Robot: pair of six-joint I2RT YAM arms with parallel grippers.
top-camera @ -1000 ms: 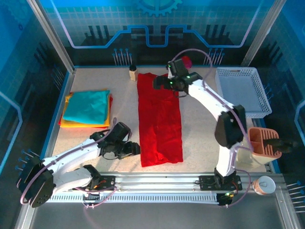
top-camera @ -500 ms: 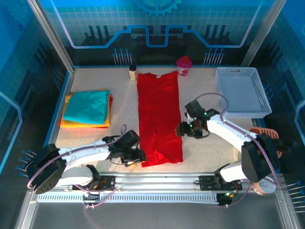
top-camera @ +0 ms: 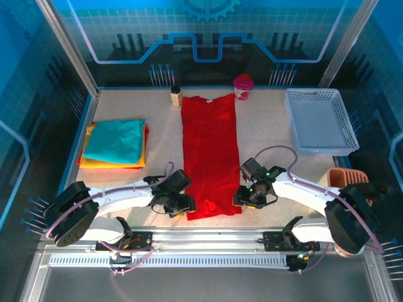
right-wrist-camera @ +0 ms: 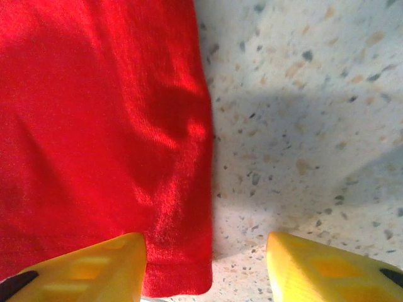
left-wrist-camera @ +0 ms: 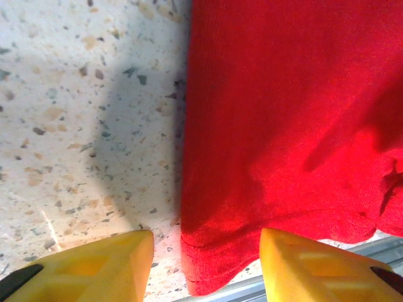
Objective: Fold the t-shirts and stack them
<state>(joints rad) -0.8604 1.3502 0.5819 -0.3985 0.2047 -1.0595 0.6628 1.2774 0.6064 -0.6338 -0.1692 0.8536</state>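
Red tee point(top-camera: 211, 157) lies flat as a long narrow strip down the mid of the table point(top-camera: 271, 138), collar end far, hem at the near edge just by the rail point(left-wrist-camera: 378, 244). Teal-topped stack point(top-camera: 115, 139) of folded tees sits well apart on the L side. L gripper point(left-wrist-camera: 206, 261) hangs over the near-L hem corner, R gripper point(right-wrist-camera: 208, 264) over the near-R one. Both released: yellow fingers point(left-wrist-camera: 94, 258) stand apart, one over cloth and one over bare table in each wrist view, nothing pinched yet. Whether tips touch the surface: cannot tell. Step in hand, as I judge it: grab both hem corners for the crosswise fold. To do it well: set each inner finger on cloth a bit inside the edge, outer finger on table, then close so the tip scoops under and catches all layers. No sleeves show, so strip is prob. doubled, and a top-layer-only grip would peel it open. Close both sides together & at matching depth, else hem goes skew. Lift just enough to clear, carry hem twd collar w/ arms parallel, side edges kept over themselves. Risks: tips catching the rail; cloth bunching if dragged.
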